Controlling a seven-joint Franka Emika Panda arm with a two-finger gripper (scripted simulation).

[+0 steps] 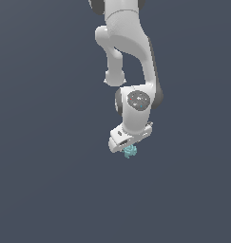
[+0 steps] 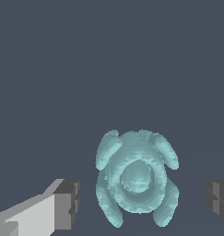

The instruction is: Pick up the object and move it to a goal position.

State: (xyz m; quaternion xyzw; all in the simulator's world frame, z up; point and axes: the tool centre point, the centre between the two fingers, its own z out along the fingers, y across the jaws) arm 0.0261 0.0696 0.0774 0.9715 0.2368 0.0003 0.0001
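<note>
Wrist view: object [image 2: 136, 177] is seen between the spread, non-touching fingers [image 2: 67, 205] of gripper [image 2: 143, 203], so jaws should be centred and lowered before being closed

No words, numbers, labels or signs can be read in either picture. A few tiny coloured specks are seen on a round grey disc [image 1: 138, 100] on the white arm [image 1: 131, 57] in the exterior view, but they are too small to be read as anything.
</note>
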